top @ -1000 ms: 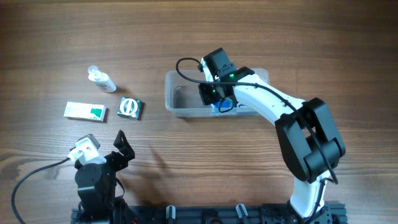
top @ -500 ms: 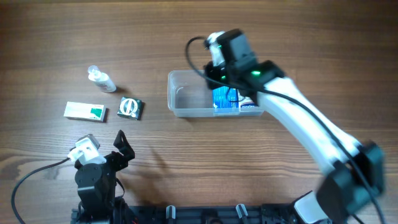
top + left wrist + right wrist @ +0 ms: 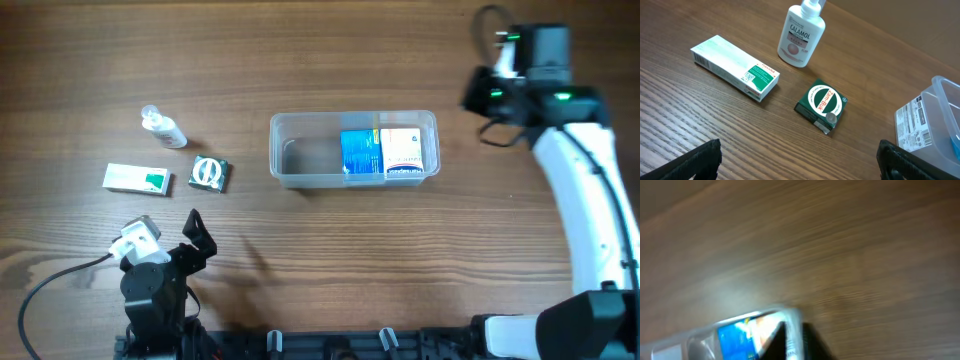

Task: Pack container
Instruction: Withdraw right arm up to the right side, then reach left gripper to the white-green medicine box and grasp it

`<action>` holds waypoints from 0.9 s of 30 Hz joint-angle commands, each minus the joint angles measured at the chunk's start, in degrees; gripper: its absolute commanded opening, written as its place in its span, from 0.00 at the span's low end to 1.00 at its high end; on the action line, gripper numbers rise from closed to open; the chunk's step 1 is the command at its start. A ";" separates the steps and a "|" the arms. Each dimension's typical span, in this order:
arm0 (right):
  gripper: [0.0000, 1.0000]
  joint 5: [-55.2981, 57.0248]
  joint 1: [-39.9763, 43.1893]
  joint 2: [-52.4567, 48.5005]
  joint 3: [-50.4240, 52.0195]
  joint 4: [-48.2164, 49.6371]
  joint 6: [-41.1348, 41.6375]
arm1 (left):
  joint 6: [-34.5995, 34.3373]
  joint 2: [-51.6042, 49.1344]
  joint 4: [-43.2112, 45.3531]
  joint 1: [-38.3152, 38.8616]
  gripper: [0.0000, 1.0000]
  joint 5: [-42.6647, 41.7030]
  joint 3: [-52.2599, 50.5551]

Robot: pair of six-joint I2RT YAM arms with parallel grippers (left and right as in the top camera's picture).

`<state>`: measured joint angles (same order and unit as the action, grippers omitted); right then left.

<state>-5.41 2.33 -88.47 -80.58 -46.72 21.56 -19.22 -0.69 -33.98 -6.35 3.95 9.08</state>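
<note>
The clear container (image 3: 290,170) sits mid-table with a blue box (image 3: 360,155) and a white box (image 3: 405,152) lying side by side in its right half. My right gripper (image 3: 480,95) hangs up and to the right of it, apart from it and holding nothing. The right wrist view is blurred: two dark fingers (image 3: 775,342) stand close together, with the container's corner (image 3: 700,340) behind them. My left gripper (image 3: 195,235) rests near the front left edge, wide open and empty (image 3: 800,167). The container's end (image 3: 940,125) shows at the right of that view.
On the left of the table lie a Calamol bottle (image 3: 163,127) (image 3: 801,37), a white and green carton (image 3: 137,179) (image 3: 735,67) and a small dark green Zam-Buk box (image 3: 210,174) (image 3: 821,104).
My right arm has lifted out of the container and swung far to the right, leaving the blue box inside. The left arm has not moved.
</note>
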 commanded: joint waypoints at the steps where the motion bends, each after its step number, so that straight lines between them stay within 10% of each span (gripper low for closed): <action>1: 0.85 -11.08 6.34 2.08 -0.17 -0.44 1.09 | 0.76 0.52 2.49 -0.31 1.00 1.97 -0.20; 2: 0.99 -12.35 7.50 2.08 -0.15 -0.72 1.11 | 0.74 0.52 3.19 -0.31 1.00 1.84 -0.20; 17: 1.00 -12.68 9.27 2.05 -0.09 -1.70 1.11 | -9.11 -1.49 7.93 -0.31 1.00 -9.55 5.29; 27: 1.00 -12.68 9.27 2.05 -0.09 -1.73 1.11 | -4.55 -31.58 -7.96 -0.33 1.00 -7.13 36.89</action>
<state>-17.02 11.62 -87.83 -80.58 -48.62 22.31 -27.31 -20.51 -38.63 -6.39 -3.33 33.91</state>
